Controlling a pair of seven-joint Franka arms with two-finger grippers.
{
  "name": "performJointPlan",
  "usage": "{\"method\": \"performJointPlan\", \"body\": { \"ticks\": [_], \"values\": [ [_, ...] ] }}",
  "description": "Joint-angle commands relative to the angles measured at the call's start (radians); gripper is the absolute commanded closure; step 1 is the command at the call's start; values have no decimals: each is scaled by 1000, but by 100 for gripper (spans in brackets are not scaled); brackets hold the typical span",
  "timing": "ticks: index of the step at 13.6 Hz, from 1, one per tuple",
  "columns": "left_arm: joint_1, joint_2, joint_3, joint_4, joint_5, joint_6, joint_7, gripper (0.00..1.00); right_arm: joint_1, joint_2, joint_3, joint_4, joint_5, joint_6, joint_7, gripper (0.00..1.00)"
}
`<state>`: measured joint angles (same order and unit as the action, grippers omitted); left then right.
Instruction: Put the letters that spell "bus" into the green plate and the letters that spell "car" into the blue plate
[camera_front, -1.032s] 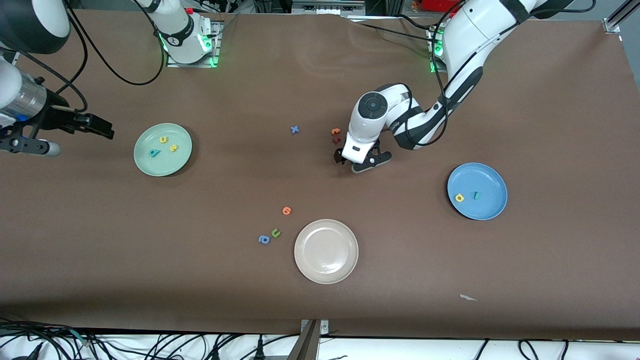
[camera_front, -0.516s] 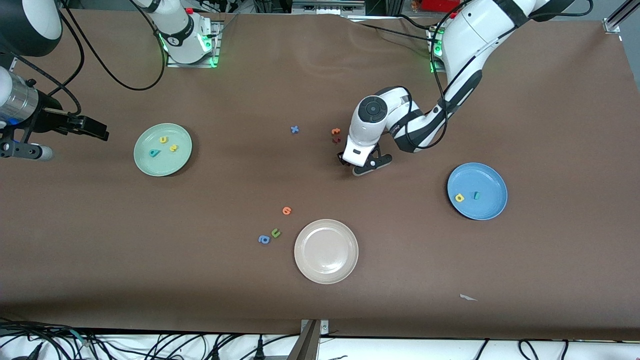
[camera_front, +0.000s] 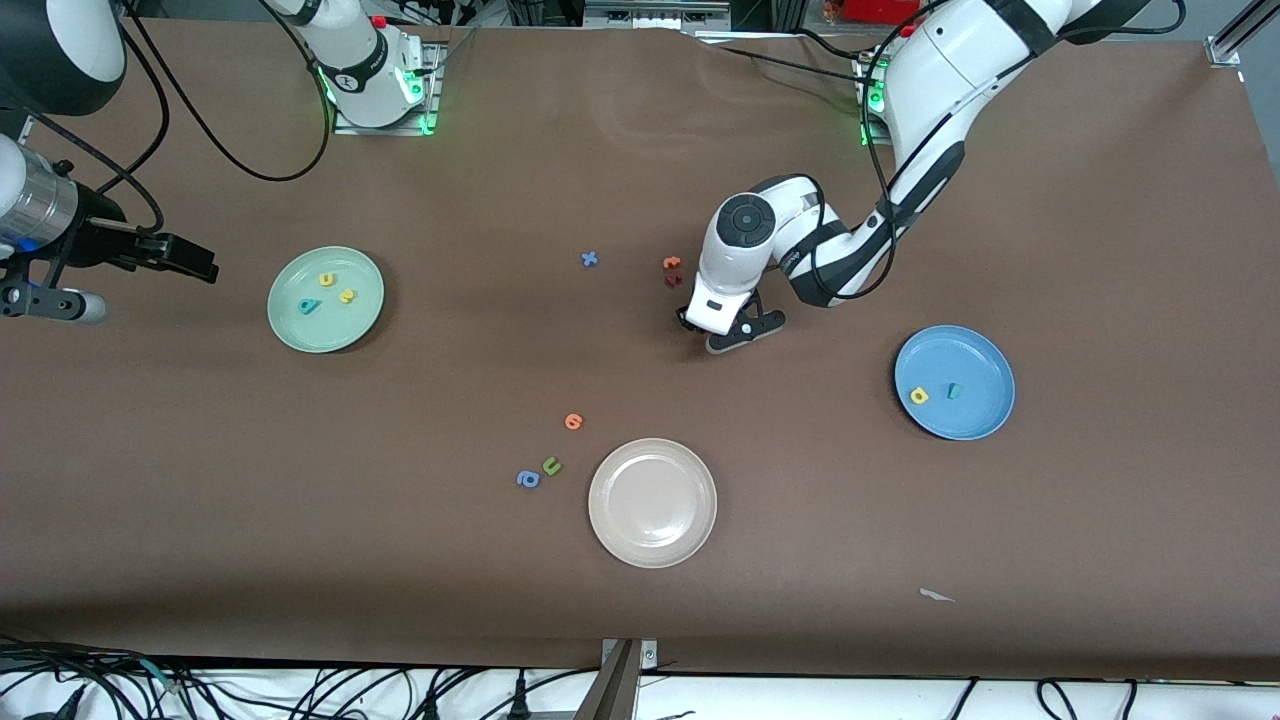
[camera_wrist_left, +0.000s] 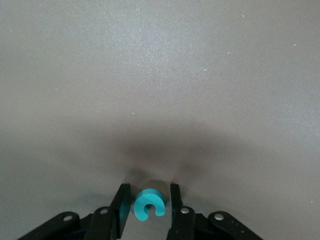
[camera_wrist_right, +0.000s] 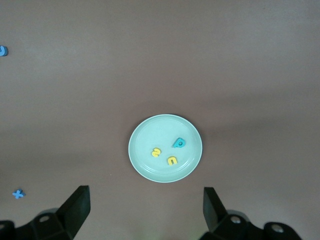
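Observation:
My left gripper is down on the table's middle. In the left wrist view, the left gripper brackets a teal "c", jaws narrow, with a thin gap on each side. The front view hides the "c". The blue plate holds a yellow "a" and a teal "r". The green plate holds a teal "b", yellow "u" and yellow "s". My right gripper waits open and empty beside the green plate.
A beige plate lies nearer the front camera. Beside it are an orange letter, a green "u" and a blue "a". A blue "x" and orange and dark red letters lie by the left gripper.
The left gripper's jaws have narrowed from wide open to close around the teal "c". The right arm has barely moved.

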<state>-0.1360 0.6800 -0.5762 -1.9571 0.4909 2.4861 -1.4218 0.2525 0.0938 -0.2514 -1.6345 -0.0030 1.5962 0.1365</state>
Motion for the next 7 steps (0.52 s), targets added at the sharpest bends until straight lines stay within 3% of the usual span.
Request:
{"method": "performJointPlan", "body": {
  "ticks": [1,7],
  "values": [
    [-10,15,4,24,35,-21,-3,66,-2,12,-2,19,-5,-1,-15,0],
    [-11,16,4,24,35,-21,-5,76,-2,11,0,18,-3,-5,-14,0]
  ]
}}
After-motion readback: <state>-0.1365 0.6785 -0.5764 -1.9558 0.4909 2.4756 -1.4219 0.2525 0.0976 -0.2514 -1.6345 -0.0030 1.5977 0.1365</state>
